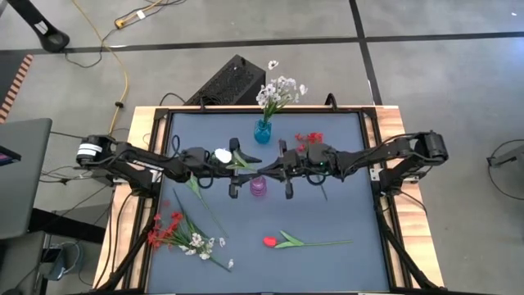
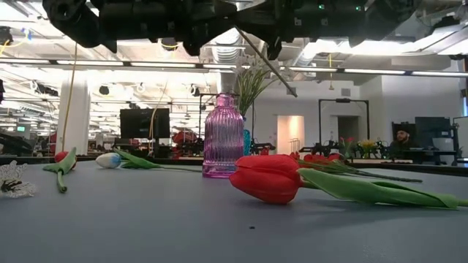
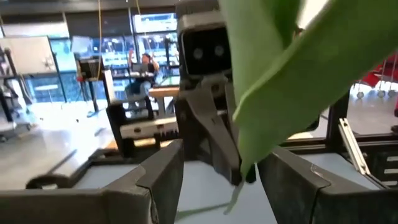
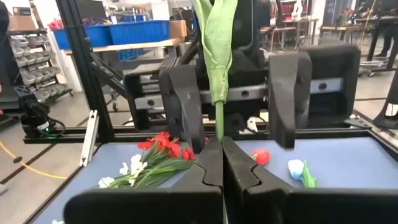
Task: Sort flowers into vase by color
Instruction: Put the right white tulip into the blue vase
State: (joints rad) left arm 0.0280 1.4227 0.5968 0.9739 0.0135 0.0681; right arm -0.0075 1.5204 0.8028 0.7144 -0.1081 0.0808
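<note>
My right gripper [image 4: 221,146] [image 1: 272,170] is shut on a green flower stem above the purple vase [image 1: 258,188] [image 2: 222,135]. My left gripper [image 3: 224,155] [image 1: 246,168] faces it, open, with the stem's long leaf [image 3: 292,81] close before it. The held bloom is out of both wrist views. A white bloom [image 1: 223,154] shows at the left gripper; whether it is the held one, I cannot tell. A white tulip [image 2: 110,159], a red tulip [image 1: 271,241], a red spray [image 1: 309,138] and a red-and-white bunch [image 1: 182,233] lie on the table. The blue vase [image 1: 262,130] holds white sprays. My right gripper pinches the green stem [image 4: 218,127] between its two shut fingers, just below the long leaf. The fingers come level from the table's right, across the stem. The flower is lifted clear and slants: the leaf end rises toward the left gripper, and the cut end [image 2: 294,93] hangs under the gripper.
A black box [image 1: 233,78] stands beyond the table's far edge and a laptop [image 1: 20,176] sits to the left. A black frame [image 1: 139,164] borders the blue-grey mat. The mat's right half holds the red spray and the red tulip's stem. A person [image 2: 401,135] sits in the room behind.
</note>
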